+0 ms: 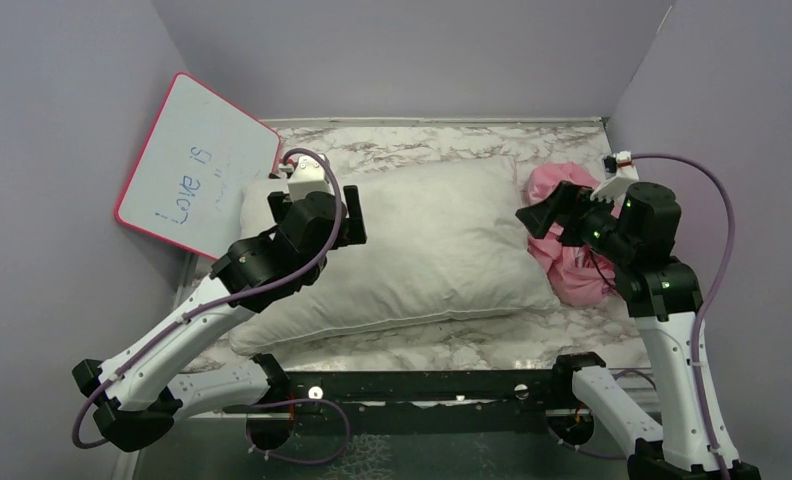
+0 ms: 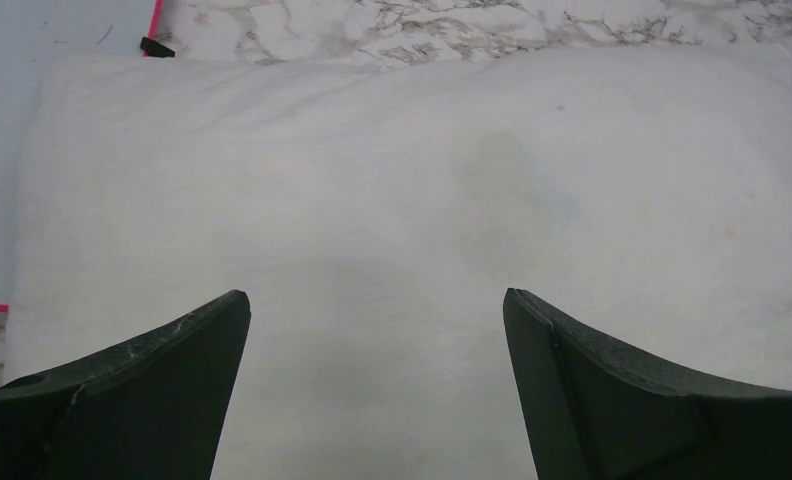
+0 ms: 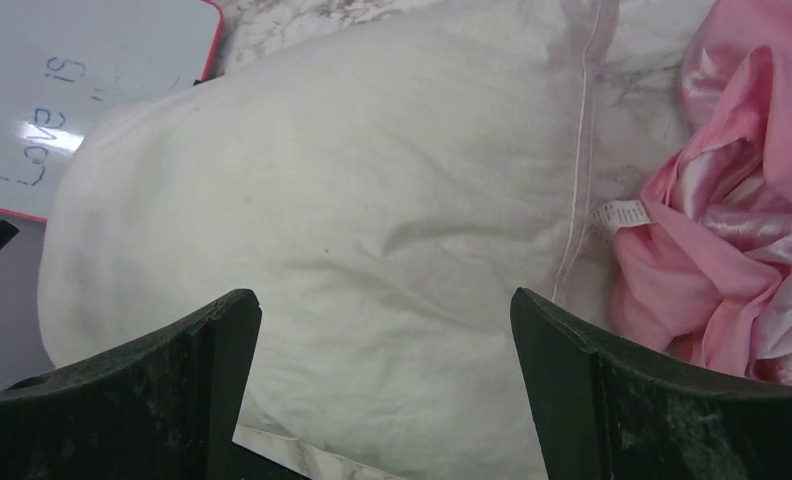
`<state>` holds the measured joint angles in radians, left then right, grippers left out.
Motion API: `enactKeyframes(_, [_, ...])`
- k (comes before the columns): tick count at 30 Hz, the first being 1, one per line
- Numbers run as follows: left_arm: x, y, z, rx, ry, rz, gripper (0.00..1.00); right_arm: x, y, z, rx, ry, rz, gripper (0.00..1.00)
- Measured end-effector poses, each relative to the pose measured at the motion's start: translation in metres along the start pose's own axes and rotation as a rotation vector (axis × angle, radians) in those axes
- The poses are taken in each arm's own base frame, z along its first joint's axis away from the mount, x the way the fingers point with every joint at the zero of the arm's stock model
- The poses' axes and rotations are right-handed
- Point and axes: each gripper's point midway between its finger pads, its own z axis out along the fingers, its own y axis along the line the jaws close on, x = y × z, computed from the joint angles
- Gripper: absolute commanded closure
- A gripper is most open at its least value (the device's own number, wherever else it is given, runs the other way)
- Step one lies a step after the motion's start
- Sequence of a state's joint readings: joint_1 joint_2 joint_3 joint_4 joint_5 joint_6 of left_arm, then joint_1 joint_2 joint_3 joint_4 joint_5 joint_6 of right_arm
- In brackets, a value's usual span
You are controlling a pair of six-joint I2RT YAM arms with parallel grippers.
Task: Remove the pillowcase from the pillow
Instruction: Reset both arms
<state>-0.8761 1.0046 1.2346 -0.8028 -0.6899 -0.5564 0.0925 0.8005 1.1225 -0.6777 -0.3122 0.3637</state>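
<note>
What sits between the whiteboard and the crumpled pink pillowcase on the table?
The white pillow, out of its case, fills that stretch, lying lengthwise from the whiteboard to the pillowcase. The top external view shows it best.

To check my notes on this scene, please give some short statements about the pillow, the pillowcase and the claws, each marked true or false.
1. The pillowcase lies crumpled beside the pillow, fully off it. True.
2. The left claw grips the pillow. False: it is open and holds nothing.
3. The right claw is open and empty. True.
4. The whiteboard lies flat on top of the pillow. False: it leans at the left wall, beside the pillow.
</note>
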Motion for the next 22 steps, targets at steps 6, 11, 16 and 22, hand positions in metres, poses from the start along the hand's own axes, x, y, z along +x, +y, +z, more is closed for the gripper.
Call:
enactKeyframes(6, [-0.013,0.006,-0.001,-0.040,-0.041,0.008,0.01,0.028,-0.002,0.003,-0.014,0.073,0.074,0.00])
enactKeyframes(11, [-0.017,0.010,-0.003,-0.050,-0.056,0.005,0.01,0.024,0.018,-0.012,-0.111,0.039,0.063,0.00])
enactKeyframes(16, [-0.022,0.014,-0.008,-0.053,-0.076,-0.008,0.01,0.008,0.046,-0.035,-0.240,-0.047,-0.022,0.00])
enactKeyframes(22, [-0.024,0.015,-0.010,-0.052,-0.082,-0.009,0.01,-0.012,0.058,-0.052,-0.270,-0.132,-0.101,0.00])
